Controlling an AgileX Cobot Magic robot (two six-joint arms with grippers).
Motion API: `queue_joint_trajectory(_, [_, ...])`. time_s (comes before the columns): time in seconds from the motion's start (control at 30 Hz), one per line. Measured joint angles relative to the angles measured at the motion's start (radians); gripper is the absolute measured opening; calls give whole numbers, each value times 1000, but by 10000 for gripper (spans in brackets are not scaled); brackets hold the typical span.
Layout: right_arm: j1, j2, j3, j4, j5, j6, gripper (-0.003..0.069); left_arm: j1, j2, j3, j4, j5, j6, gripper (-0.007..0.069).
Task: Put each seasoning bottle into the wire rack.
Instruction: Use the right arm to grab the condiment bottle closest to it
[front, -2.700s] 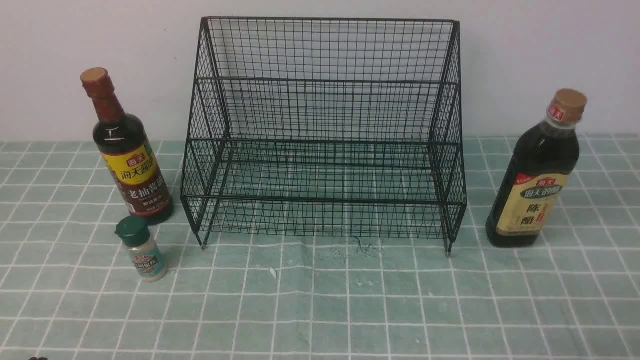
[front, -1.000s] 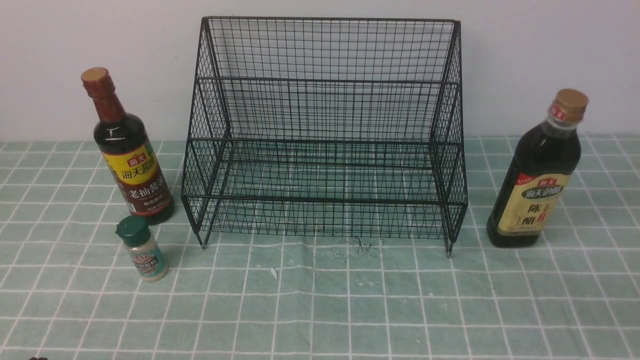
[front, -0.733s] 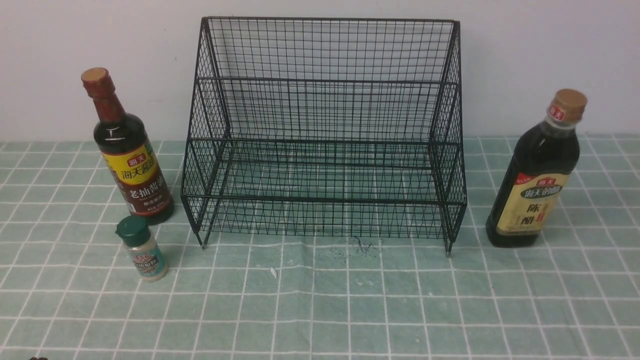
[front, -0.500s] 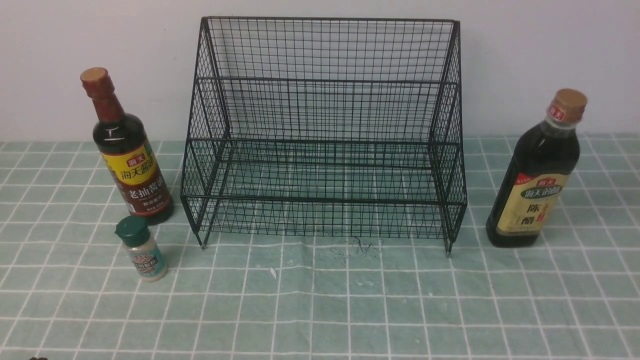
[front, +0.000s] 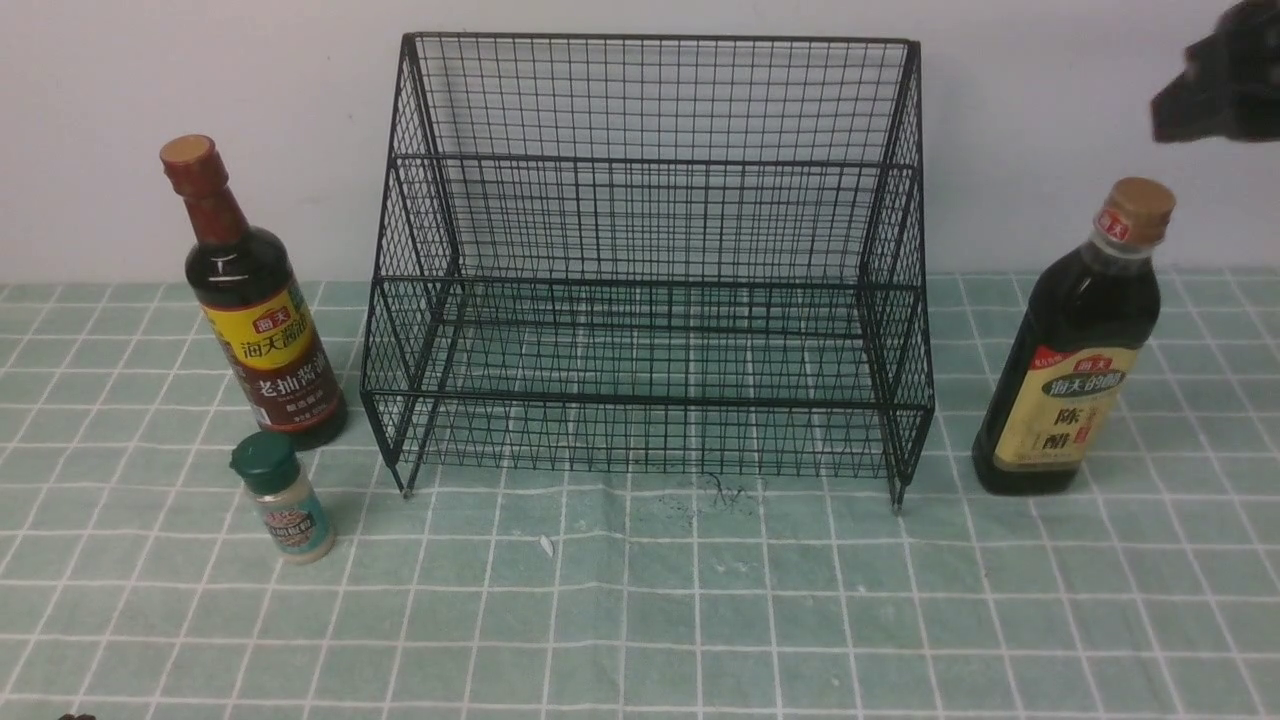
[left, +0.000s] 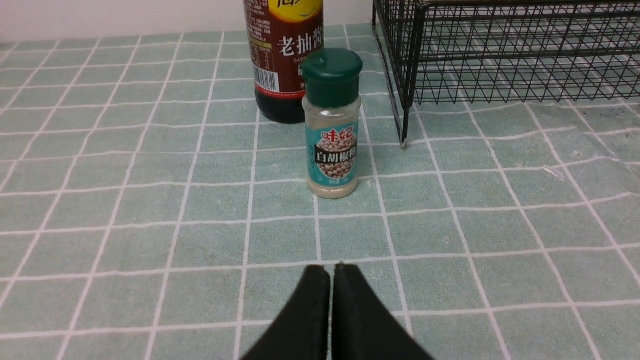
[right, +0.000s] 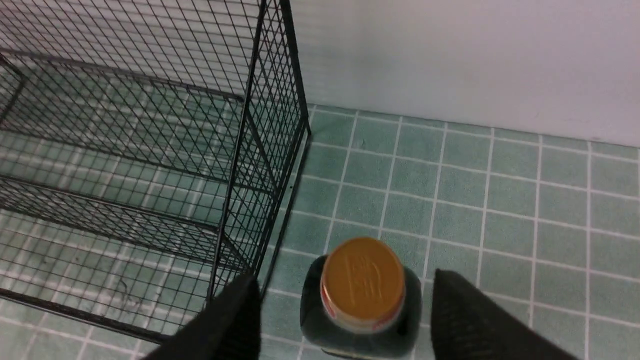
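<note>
The black wire rack (front: 650, 260) stands empty at the back centre. Left of it is the dark bottle with a red neck (front: 262, 320), and the small green-capped shaker (front: 280, 497) stands just in front of that. The dark tan-capped bottle (front: 1075, 350) is upright to the right of the rack. My right gripper (right: 345, 277) hangs open above that bottle's cap (right: 362, 277), a finger on each side, not touching. Part of the right arm (front: 1220, 85) shows at the upper right. My left gripper (left: 331, 267) is shut and empty, low over the cloth, short of the shaker (left: 332, 140).
A green checked cloth (front: 640, 620) covers the table, and a white wall rises right behind the rack. A small white scrap (front: 546, 545) and dark specks (front: 725, 492) lie before the rack. The rack's right side (right: 270, 150) is close to the tan-capped bottle.
My right arm has come into the front view at the upper right, above the tan-capped bottle. The bottles, the shaker and the rack have not moved.
</note>
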Motion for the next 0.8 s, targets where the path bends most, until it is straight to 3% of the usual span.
queue_joint_trajectory(0.03, [27, 48, -3, -45, -1, 15, 509, 0, 0, 0, 0, 0, 0, -6])
queue_joint_trajectory(0.13, [52, 112, -3, -103, -1, 72, 574, 0, 0, 0, 0, 0, 0, -6])
queue_joint_trajectory(0.3, [58, 167, -3, -185, 1, 161, 592, 0, 0, 0, 0, 0, 0, -6])
queue_joint_trajectory(0.43, [58, 186, -3, -212, 1, 172, 493, 0, 0, 0, 0, 0, 0, -6])
queue_joint_trajectory(0.53, [59, 187, -3, -208, 6, 158, 320, 0, 0, 0, 0, 0, 0, -6])
queue_joint_trajectory(0.8, [59, 142, -48, -188, 140, 105, 335, 0, 0, 0, 0, 0, 0, -6])
